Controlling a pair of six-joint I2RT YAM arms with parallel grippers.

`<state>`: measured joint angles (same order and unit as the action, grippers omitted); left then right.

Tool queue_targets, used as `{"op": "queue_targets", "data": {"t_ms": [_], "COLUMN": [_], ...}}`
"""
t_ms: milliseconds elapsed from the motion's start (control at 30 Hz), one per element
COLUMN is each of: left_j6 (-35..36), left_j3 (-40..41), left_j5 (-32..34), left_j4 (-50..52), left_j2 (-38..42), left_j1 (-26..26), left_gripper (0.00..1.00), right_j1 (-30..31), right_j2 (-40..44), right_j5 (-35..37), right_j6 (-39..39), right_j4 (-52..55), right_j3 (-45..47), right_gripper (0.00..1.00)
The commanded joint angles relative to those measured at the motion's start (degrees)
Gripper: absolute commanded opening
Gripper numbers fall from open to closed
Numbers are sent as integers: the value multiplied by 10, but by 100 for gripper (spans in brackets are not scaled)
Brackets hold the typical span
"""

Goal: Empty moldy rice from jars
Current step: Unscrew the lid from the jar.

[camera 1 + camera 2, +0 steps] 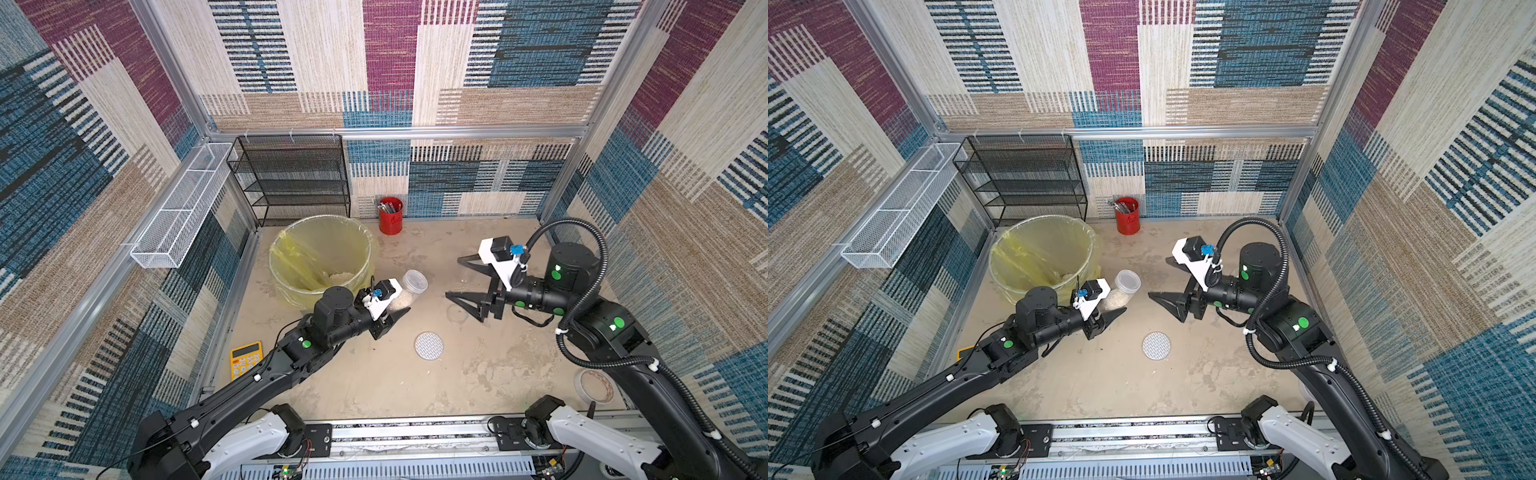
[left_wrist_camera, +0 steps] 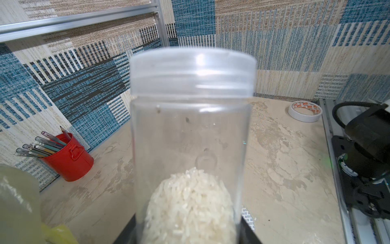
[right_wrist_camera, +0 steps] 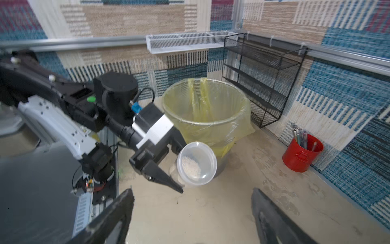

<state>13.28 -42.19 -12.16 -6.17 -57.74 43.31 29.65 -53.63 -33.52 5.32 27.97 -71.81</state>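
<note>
The moldy rice (image 2: 190, 202) sits in a lidded jar (image 1: 409, 291), tilted, at the lined bin's (image 1: 320, 217) four o'clock, pinched by your left gripper (image 1: 397, 307). Unscrewing seems next: bring the spread right gripper (image 1: 453, 277) onto the lid (image 3: 197, 163). The other jars (image 1: 457, 313) show only faintly near it.

- The left arm (image 1: 232, 395) and right arm (image 1: 660, 386) are glossy black, joined to white shoulder housings (image 1: 253, 436).
- Round green stickers (image 1: 306, 343) mark the joints.
- A ribbed black hose (image 1: 602, 259) loops along the right arm, held by white clips (image 1: 560, 331).
- White wrist brackets (image 1: 492, 262) carry black cameras with blue plugs (image 1: 517, 250).
- The fingers (image 1: 459, 297) are black, tapered wedges.
</note>
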Motion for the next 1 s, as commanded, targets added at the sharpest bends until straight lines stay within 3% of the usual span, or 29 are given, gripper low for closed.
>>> {"op": "queue_targets", "data": {"t_ms": [0, 67, 167, 300, 400, 700, 967], "left_j6": [6, 13, 18, 27, 27, 29, 32], "left_j3": [-1, -7, -5, -6, -8, -3, -9], "left_j5": [5, 10, 13, 16, 14, 15, 16], "left_j4": [-41, -35, -39, -40, -42, -44, -45], "left_j2": [2, -2, -5, -11, -14, -16, -28], "left_j1": [1, 0, 0, 0, 1, 0, 0], "left_gripper": [1, 1, 0, 1, 0, 0, 0], "right_j1": [1, 1, 1, 1, 1, 1, 5], "right_j2": [-91, -142, -160, -228, -261, -310, -385], "right_j5": [20, -31, -46, -34, -43, -41, -46], "right_j6": [-275, -335, -408, -407, -418, -395, -355], "right_j4": [117, 181, 208, 309, 323, 368, 441], "right_j3": [-113, -148, -146, -247, -295, -321, -416], "right_gripper": [77, 70, 71, 74, 73, 76, 75]}}
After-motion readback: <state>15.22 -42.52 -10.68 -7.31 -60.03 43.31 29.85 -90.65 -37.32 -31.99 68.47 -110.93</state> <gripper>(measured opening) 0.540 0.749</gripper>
